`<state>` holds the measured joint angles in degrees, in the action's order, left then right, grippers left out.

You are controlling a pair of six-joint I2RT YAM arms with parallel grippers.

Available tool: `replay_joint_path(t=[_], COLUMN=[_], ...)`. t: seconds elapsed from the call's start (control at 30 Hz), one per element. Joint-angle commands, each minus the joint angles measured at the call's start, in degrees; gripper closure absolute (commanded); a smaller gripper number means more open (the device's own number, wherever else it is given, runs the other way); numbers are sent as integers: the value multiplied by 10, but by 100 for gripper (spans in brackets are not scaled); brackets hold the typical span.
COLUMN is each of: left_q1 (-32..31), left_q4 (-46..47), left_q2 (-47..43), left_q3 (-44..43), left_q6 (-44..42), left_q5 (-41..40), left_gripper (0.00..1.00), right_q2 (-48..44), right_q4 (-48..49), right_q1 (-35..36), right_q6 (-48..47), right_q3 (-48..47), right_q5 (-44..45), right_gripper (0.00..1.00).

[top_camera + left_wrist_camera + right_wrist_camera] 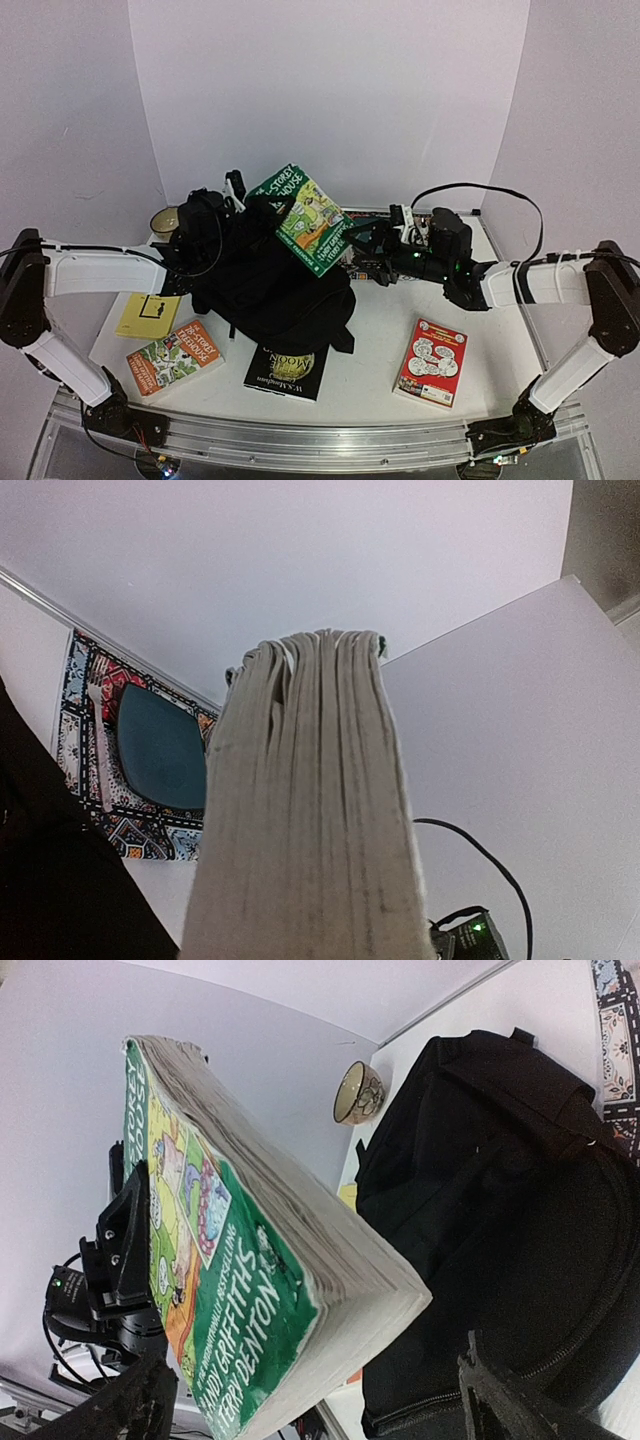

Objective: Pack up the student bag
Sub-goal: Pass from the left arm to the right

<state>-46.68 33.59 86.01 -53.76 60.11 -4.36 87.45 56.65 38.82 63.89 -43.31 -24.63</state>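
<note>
Student bag, a large soft black fabric backpack (262,285), lies mid-table on the white tabletop (375,325), slumped, with its straps toward the far left. Left gripper (133,1212) is clamped on a thick green paperback with a cartoon cover (310,220) at the book's far-left end. The book is held in the air, tilted, right over the far side of the bag; the left wrist view shows only its grey page edges. Right gripper (362,255) has its jaws spread wide and holds nothing. It sits just right of the bag, and the book's lower corner hangs between its fingers (505,1400), apparently not touching. I can't tell whether the bag's zip is open; black on black, no detail. On the table near-left of the bag: a thin yellow booklet (148,315) and an orange-and-green paperback (175,358). Near the front edge, touching the bag: a black paperback with gold lettering (287,370). Near-right, well apart from the bag: a red paperback (432,362). Far left: a small patterned ceramic bowl (164,222). A patterned mat with a teal plate and a pale fork on it lies far of the bag.
</note>
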Motion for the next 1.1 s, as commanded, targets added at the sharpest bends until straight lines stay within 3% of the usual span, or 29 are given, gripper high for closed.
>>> replay_joint_path(t=[0.0,0.07,0.2,0.53,0.83,0.97,1.07], left_q1=[0,0,0,-3,-14,-17,-18], left_q4=[104,104,106,173,246,265,272], left_q2=[-6,-9,-9,20,43,49,49], left_q3=[-14,-11,-10,-7,9,17,27], left_q6=[16,11,17,73,108,116,119], left_q5=[-2,-2,1,35,42,42,42], left_gripper=[100,100,100,100,100,100,100], right_q2=[-12,-35,-74,-37,6,15,17], right_q4=[-89,-209,-239,-5,131,160,185], right_q1=[7,8,7,7,7,7,7], right_q6=[-88,-156,-176,-3,62,74,84], right_q3=[-78,-99,-74,-7,-31,-50,-59], right_q5=[-22,-1,23,7,-28,-41,-51], right_gripper=[2,2,2,2,3,11,26])
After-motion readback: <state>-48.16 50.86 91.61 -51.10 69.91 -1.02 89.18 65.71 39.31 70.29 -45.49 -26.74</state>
